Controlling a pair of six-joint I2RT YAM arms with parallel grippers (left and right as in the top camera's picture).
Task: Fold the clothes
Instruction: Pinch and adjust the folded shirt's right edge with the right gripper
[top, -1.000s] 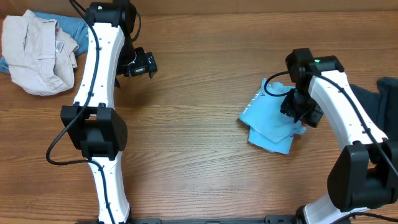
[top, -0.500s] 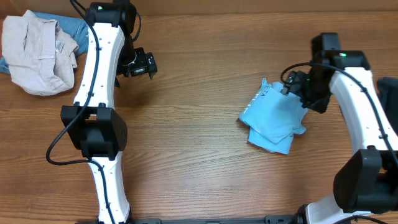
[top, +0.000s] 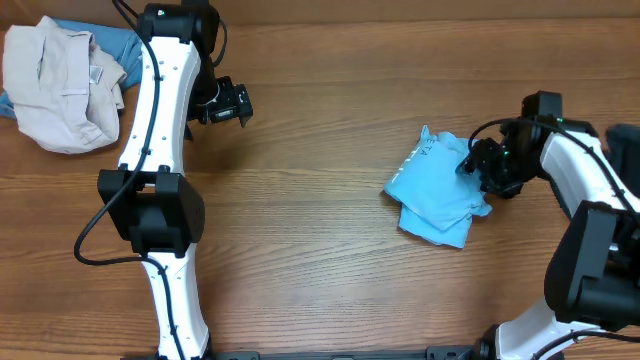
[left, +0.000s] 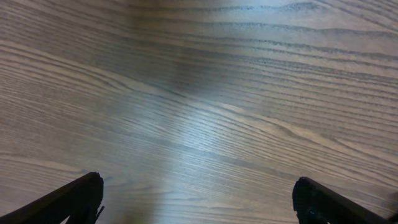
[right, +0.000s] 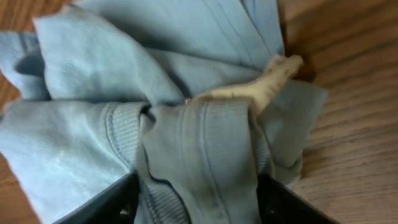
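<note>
Far to my left, a crumpled beige garment (top: 55, 85) lies heaped on a denim-blue cloth (top: 115, 42) at the corner of the brown wooden table (top: 320, 260), well apart from anything I am working on. My left gripper (top: 228, 103) hangs over bare wood nearby. In its wrist view the left gripper (left: 198, 186) has its jaws spread wide with nothing between them.

Right of centre lies the light sky-blue cotton T-shirt (top: 435, 190), bunched into a rough, uneven packet with layers sticking out at its lower edge. My right gripper (top: 482, 163) sits at the shirt's right edge. Seen from the wrist, the right gripper (right: 196, 200) straddles a raised ridge of the shirt (right: 186, 93), one finger on each side, beside a cream strip (right: 273, 78). The jaws are closing but not yet pinching the cloth, only bracketing it. At the far right edge lies a dark navy cloth (top: 600, 180).

I judge this to be the step of taking hold of an edge to tidy or complete a fold. The next move calls for a firm pinch on only the top layers, then a low, even carry across. My idle left side could pin the packet so it does not drag.
</note>
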